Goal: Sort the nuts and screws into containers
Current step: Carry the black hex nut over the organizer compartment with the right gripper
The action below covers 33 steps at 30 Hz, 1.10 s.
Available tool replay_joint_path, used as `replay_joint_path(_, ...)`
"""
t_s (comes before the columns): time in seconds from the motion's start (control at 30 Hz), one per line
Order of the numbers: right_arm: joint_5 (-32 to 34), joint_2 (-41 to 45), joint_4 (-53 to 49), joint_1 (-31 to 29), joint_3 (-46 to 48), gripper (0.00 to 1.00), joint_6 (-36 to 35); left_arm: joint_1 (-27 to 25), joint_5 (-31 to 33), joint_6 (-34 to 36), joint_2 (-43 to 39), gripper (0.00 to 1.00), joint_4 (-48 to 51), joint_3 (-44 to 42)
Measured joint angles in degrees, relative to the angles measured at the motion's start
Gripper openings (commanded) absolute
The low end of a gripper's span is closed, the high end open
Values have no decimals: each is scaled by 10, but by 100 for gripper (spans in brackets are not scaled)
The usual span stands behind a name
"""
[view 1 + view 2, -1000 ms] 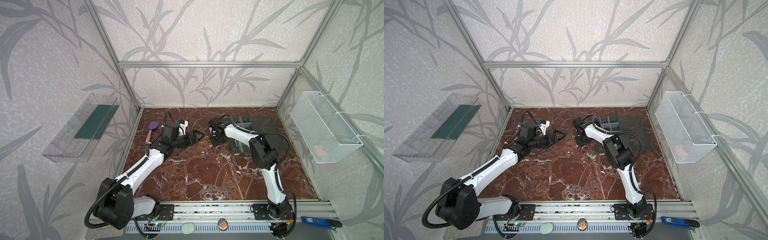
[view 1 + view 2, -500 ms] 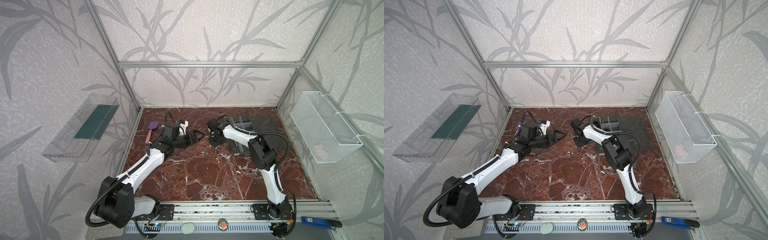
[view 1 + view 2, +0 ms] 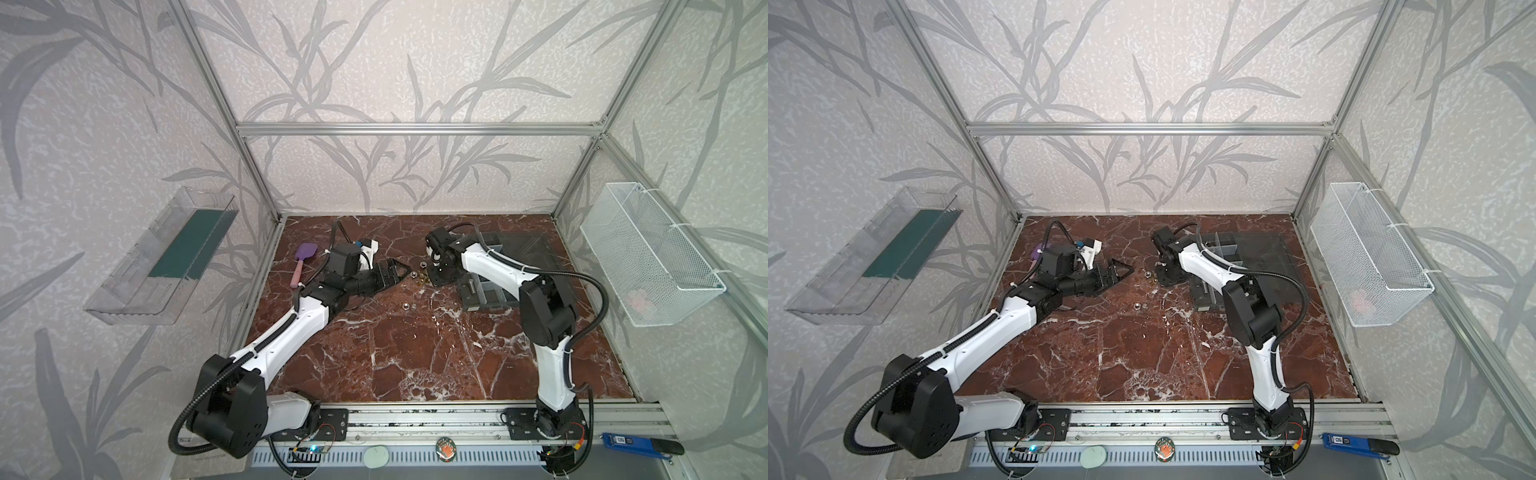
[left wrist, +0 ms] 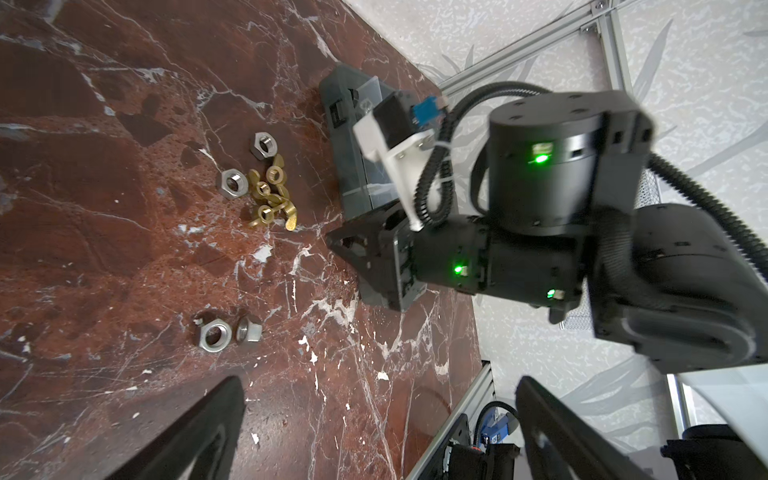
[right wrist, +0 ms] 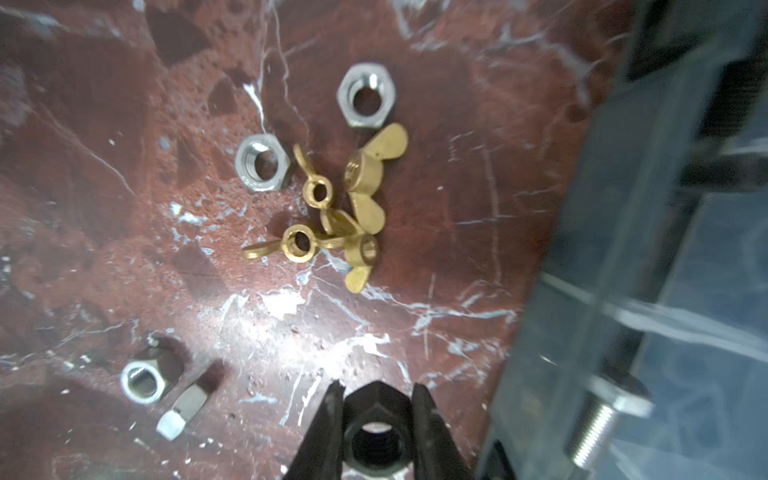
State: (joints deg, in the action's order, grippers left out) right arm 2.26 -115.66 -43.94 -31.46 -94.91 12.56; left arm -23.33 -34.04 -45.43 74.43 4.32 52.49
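**Jaws pinched on a black nut (image 5: 376, 440), box just beside**

Jaws of the right gripper (image 5: 377, 390) are drawn in narrow, one finger on each side of the black nut. It has hold of that nut and nothing else. From where I stand the gripper is down low at the marble table (image 3: 415, 353), just beside the organizer box (image 3: 486, 293). Whether the nut has cleared the surface I cannot tell. The left gripper (image 4: 378, 382) hangs close by with its fingers spread wide and nothing between them, pointed towards the loose pile.

That pile lies between the two grippers. It is a tangle of brass wing nuts (image 5: 340, 220) touching one another, with two silver nuts (image 5: 262, 162) close against it. Another silver pair (image 5: 143, 382) lies a little apart, one flat and one on edge. One silver screw (image 5: 598, 419) already lies inside the box.

I take this for the pick-up of a single nut, with most of the sorting left to do. The next move looks like a lift straight up, a short carry over the box wall, and a release above a compartment kept apart from the screw's. The wall is close, so the gripper needs height before it goes sideways. The pinch also has to hold so that the nut does not twist out on the way.
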Motion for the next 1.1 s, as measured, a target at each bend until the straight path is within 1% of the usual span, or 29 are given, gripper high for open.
replay_joint_path(0.13, 2, 63, -1, 37, 18, 14, 2, -29, 5, 13, 23, 99, 6, 39)
replay_joint_path(0.23, 3, 89, -3, 70, 26, 14, 5, -50, 6, 19, 51, 99, 5, 69)
replay_joint_path(0.37, 3, 94, -2, 117, 43, 14, 10, -76, 7, 21, 96, 99, 5, 111)
replay_joint_path(0.57, 3, 84, 0, 174, 76, 14, 11, -101, 10, 25, 140, 99, 13, 162)
replay_joint_path(0.77, 2, 55, 10, 185, 77, 15, 11, -112, 16, 36, 159, 99, 24, 184)
replay_joint_path(0.93, 2, 31, 15, 184, 77, 24, 11, -120, 32, 61, 166, 99, 64, 208)
replay_joint_path(1.1, 3, 25, 16, 184, 77, 31, 9, -134, 56, 99, 167, 99, 97, 238)
